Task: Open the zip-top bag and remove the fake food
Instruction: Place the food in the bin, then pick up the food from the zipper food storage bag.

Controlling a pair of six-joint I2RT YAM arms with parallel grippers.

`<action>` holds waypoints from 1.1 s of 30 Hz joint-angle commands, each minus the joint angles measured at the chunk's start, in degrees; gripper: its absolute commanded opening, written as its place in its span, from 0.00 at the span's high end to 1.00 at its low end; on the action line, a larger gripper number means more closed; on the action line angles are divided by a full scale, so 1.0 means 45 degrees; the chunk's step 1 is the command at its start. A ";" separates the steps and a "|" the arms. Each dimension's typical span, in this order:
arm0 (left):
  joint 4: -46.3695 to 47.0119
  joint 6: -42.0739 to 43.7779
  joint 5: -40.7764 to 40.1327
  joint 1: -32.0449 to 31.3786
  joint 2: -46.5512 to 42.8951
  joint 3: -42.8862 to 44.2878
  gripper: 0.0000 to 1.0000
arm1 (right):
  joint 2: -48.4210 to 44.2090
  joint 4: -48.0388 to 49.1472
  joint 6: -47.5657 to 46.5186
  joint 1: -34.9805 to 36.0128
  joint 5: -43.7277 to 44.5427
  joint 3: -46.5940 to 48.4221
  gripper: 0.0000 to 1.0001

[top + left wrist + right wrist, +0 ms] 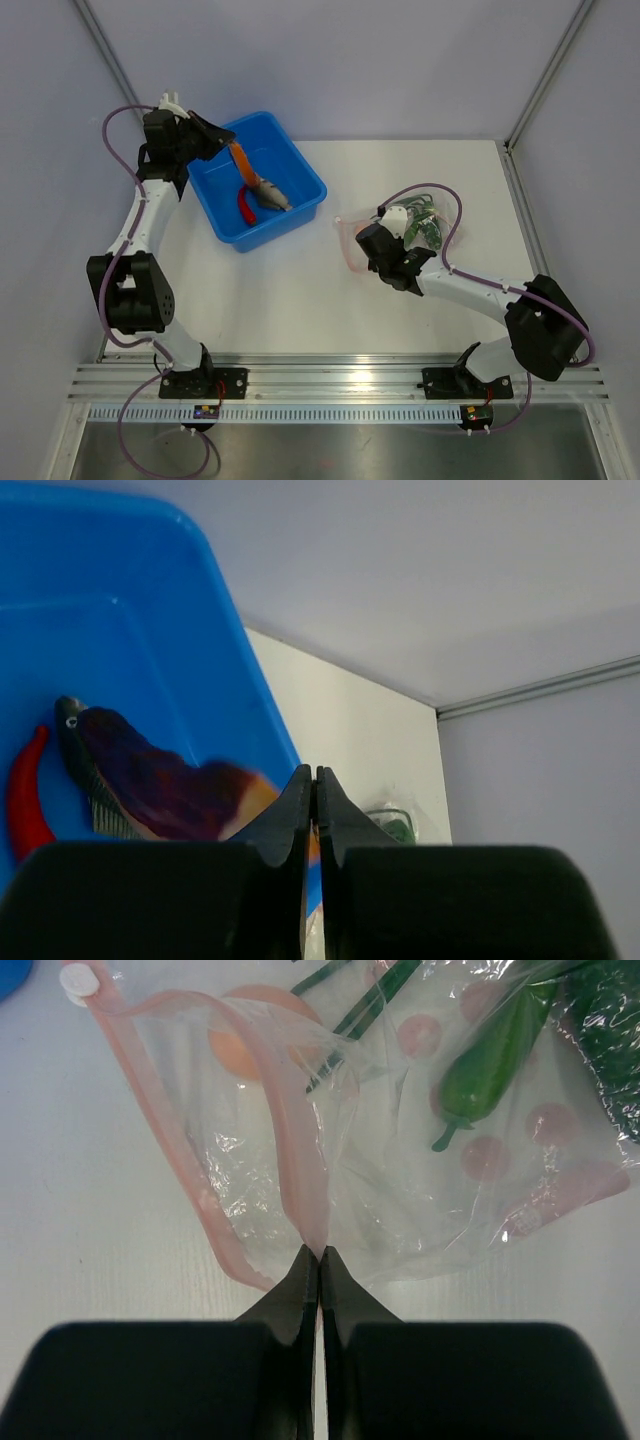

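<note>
Pale grey walls are boxing in a white table point(300, 300), and a blue tub point(215, 195) is serving as the drop-off point on it. Just to the right of the tub, the zip-top bag point(260, 1190) is lying flat with its mouth facing the tub, which is keeping each carry short.

The right gripper point(320, 1256) is pinching one lip of the pink zip strip point(168, 1132), fingers pressed tight on the fold. It seems to be lifting that lip so the mouth is gaping, while the other lip is lying on the table.

Part of the fake food point(415, 225) is waiting inside the bag. An orange round piece point(245, 1035) is lying nearest the tub-side mouth, with green beans point(360, 995) and a green pepper point(490, 1070) sitting deeper, away from the tub.

Over the tub's far left corner, the left gripper point(313, 776) is hanging with its fingers pressed together. An orange piece point(241, 160) is dangling right at their tips, blurred in the wrist view, so I cannot tell whether it is being pinched or is dropping. Inside the tub a grey fish point(271, 194) and a red chili point(244, 206) are lying together, so the emptying is looking roughly half done.
</note>
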 commanded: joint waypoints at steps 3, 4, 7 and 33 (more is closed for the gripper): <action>0.2231 0.0212 0.1434 0.0084 0.0133 -0.1378 0.73 | -0.0502 0.0404 0.0086 -0.0116 -0.0217 -0.0053 1.00; 0.2348 0.0194 0.1456 0.0084 0.0017 -0.1594 0.68 | -0.0502 0.0404 0.0086 -0.0116 -0.0217 -0.0053 1.00; 0.2779 0.0174 0.1125 0.0104 -0.0431 -0.2434 0.58 | -0.0502 0.0404 0.0066 -0.0116 -0.0256 -0.0033 1.00; 0.2973 -0.0295 -0.2093 -0.3310 -0.6252 -0.7627 0.37 | -0.0814 0.0579 -0.0070 -0.0116 -0.0491 -0.0150 1.00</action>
